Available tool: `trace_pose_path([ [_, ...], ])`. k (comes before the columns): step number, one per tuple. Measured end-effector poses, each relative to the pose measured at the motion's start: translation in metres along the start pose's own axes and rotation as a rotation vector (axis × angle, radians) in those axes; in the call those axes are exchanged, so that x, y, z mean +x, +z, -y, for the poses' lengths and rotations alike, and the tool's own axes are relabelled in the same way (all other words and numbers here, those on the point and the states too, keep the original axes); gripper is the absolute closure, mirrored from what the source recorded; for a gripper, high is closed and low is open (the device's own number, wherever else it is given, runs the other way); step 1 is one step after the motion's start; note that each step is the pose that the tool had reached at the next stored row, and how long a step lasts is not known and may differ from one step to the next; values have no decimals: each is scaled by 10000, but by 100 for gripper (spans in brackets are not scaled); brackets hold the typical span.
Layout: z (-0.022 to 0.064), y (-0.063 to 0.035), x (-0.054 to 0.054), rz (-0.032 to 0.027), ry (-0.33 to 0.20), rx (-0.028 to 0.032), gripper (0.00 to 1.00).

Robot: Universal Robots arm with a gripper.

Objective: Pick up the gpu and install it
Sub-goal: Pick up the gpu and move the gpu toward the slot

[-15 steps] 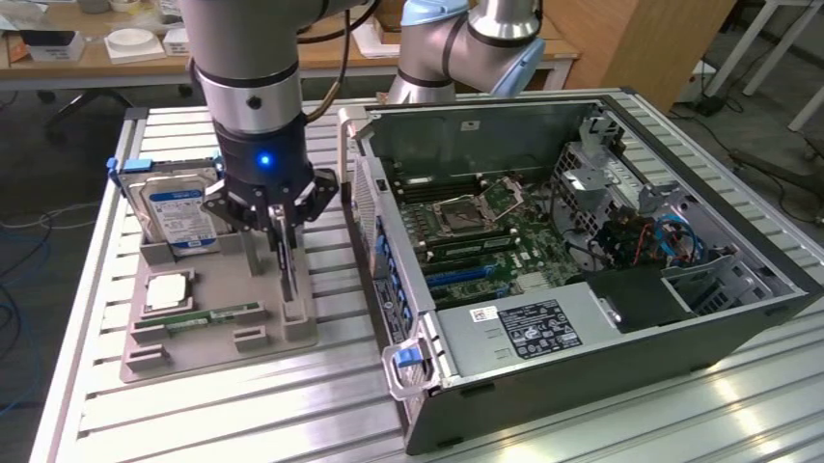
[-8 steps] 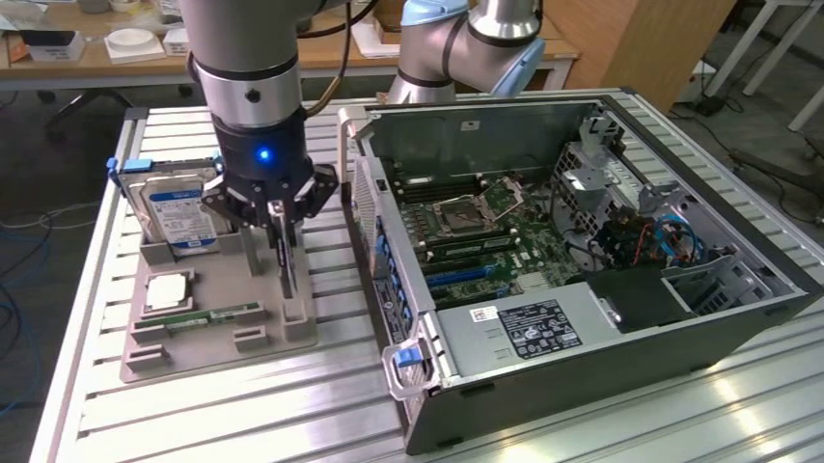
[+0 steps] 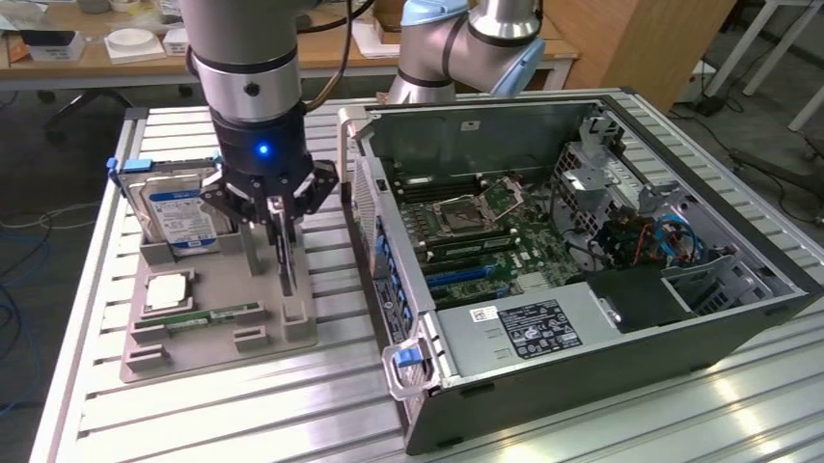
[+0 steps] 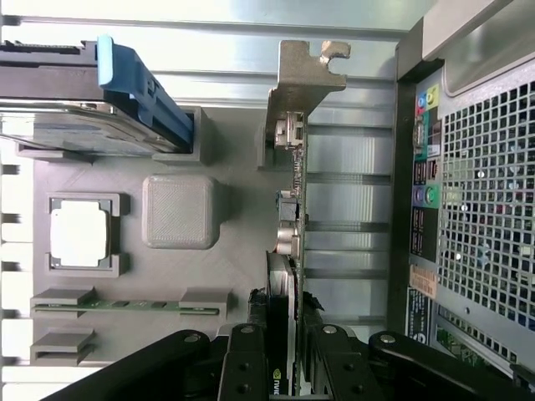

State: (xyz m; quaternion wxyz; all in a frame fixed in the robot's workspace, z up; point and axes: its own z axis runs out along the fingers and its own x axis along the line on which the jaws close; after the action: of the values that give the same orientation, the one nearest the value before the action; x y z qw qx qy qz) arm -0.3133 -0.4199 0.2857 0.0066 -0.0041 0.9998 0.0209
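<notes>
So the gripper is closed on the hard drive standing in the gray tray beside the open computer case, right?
No. The gripper is closed on the graphics card, not the hard drive, which stands apart from it in the same gray tray beside the open computer case. The wrist view shows the fingers clamped on either side of the card's edge.

Slatted table [image 3: 258, 415]: grey tray [image 3: 212, 342], computer case [image 3: 618, 371]

Thin flat gpu card [image 3: 286, 262]: blackish. Moulded plastic tray [image 3: 212, 352]: grey. Thick metal hard drive [image 3: 178, 217]: silver, blue-white label. Narrow memory stick [image 3: 212, 316]: green. Open tower case [image 3: 605, 371]: dark grey; motherboard [image 3: 515, 241] green; rear grille [image 4: 493, 217] square-hole mesh.
</notes>
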Motion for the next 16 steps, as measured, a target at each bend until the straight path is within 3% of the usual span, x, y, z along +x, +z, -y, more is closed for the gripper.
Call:
trace_pose_path([
  [16,-3,-77,-1,0,1,-17,74],
])
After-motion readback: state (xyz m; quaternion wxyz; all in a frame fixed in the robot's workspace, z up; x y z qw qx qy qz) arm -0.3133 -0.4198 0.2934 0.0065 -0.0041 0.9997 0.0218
